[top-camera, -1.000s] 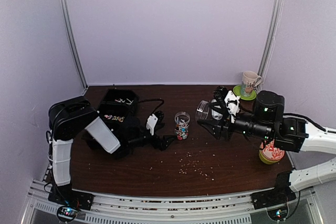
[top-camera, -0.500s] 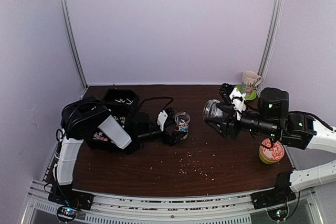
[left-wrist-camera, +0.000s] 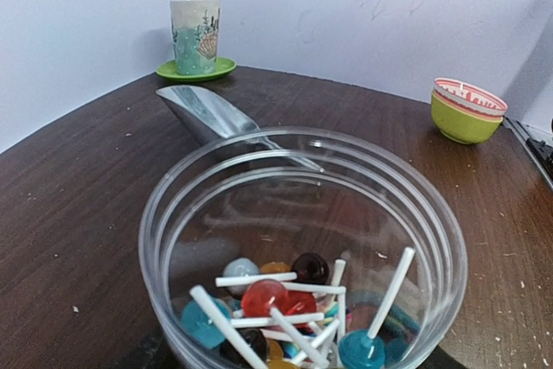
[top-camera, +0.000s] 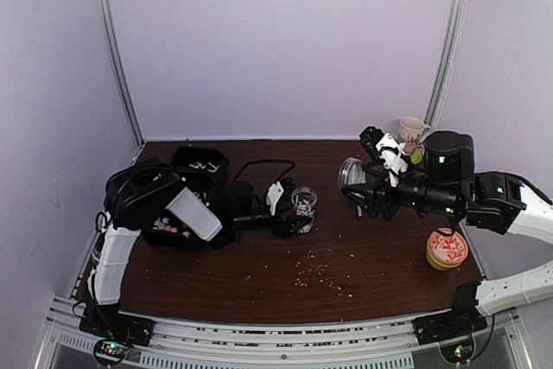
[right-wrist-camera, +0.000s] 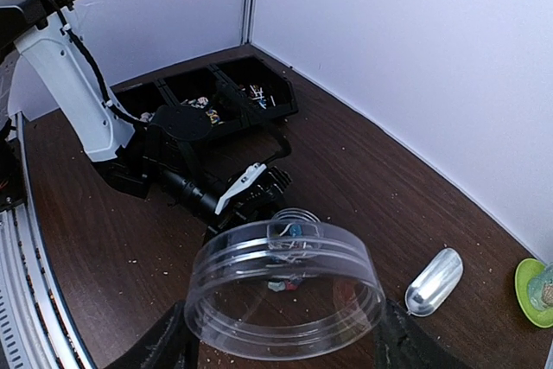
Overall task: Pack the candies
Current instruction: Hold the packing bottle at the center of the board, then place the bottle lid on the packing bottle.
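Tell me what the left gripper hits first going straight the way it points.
The left gripper probably meets the clear jar of candies at once; it fills the wrist view dead ahead. Contact can't be judged. The metal scoop lies beyond.

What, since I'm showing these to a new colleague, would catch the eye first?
The clear ribbed plastic jar holding coloured lollipops with white sticks fills the left wrist view, at the left end effector. The right end effector holds a second, seemingly empty clear plastic jar aloft over the dark brown table, and a metal scoop lies on it.
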Motion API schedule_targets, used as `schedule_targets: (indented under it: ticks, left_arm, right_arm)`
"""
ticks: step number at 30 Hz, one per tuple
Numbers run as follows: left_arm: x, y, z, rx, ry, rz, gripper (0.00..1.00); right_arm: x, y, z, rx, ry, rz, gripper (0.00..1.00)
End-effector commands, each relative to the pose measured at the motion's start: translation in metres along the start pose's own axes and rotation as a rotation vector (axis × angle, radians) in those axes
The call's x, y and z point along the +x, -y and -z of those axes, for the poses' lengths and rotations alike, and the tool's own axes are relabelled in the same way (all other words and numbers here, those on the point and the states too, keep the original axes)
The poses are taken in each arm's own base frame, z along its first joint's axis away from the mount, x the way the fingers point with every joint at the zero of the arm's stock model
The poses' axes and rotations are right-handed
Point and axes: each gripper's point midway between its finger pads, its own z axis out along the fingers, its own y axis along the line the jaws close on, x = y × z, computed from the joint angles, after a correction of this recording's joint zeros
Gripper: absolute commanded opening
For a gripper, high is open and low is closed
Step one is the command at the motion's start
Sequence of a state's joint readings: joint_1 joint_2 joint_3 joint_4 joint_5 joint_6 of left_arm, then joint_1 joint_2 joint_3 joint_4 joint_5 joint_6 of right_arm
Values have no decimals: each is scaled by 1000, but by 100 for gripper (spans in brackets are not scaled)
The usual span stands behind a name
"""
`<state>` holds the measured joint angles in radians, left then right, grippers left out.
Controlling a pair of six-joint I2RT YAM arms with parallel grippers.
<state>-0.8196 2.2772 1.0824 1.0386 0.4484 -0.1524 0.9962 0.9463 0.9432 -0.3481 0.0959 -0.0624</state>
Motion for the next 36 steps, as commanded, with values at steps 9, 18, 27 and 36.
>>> schedule_targets:
  ticks: [9, 18, 27, 36]
  left_arm:
    - [4, 56, 7, 125, -19, -71, 66]
    - [7, 102, 15, 217, -19, -107, 72]
    - [11, 98, 26, 166, 5, -100, 82]
    - [10, 94, 28, 139, 31, -105, 82]
  right_arm:
    - [12, 17, -8, 42, -187, 6, 63]
    - [33, -5, -19, -90, -367, 47, 64]
    - [58, -20, -36, -164, -512, 54, 65]
    - [76, -27, -58, -196, -662, 88, 65]
